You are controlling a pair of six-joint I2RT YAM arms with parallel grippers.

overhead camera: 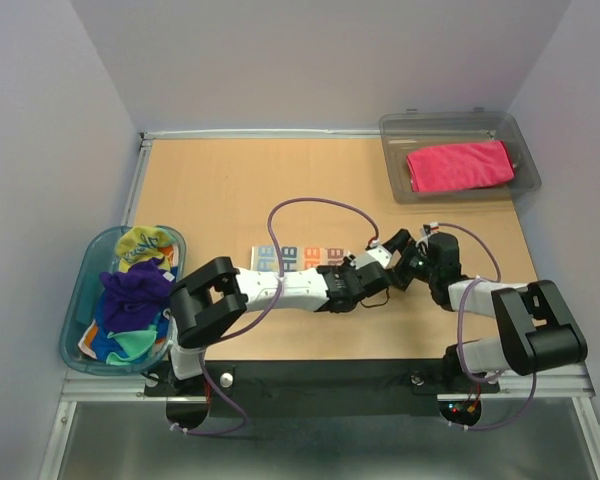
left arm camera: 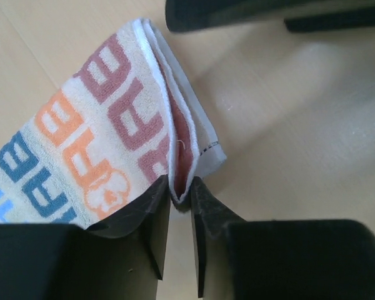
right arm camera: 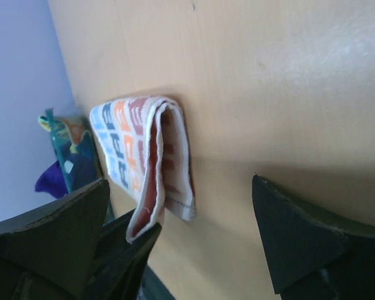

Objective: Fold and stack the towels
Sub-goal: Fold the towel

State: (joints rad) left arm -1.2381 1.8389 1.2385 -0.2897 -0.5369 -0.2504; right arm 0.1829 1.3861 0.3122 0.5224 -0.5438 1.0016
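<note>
Overhead, a pale wooden table (overhead camera: pixel 230 190) with a metal rim fills the middle of the frame. Plain lavender-grey walls (overhead camera: pixel 310 50) close it in at the top and on both sides.

The lettered towel (left arm camera: pixel 100 125) lies at the centre of the table, partly hidden under the left arm in the top view. It is cream, with rows of block letters in blue, orange and dusky pink. It is folded over, so white hemmed edges are stacked along one side and a reddish inner face shows in the fold.

The left gripper (left arm camera: pixel 180 194) has its jaws nearly together, and the towel's folded edge is pinched between the tips. The right gripper (right arm camera: pixel 180 180) stands spread wide just beside it, with nothing held.

By count:
- One towel lies on the bare table.
- One pink towel (overhead camera: pixel 460 165) lies folded flat in the clear grey bin (overhead camera: pixel 395 130) at the upper right.
- A heap sits in the blue-rimmed tub (overhead camera: pixel 80 300) at the left edge. A yellow towel (overhead camera: pixel 145 245) is at the top, a purple towel (overhead camera: pixel 135 290) in the middle and a teal towel (overhead camera: pixel 130 343) at the bottom. How many more cloths lie underneath cannot be told.
- There are two containers and two arms.
</note>
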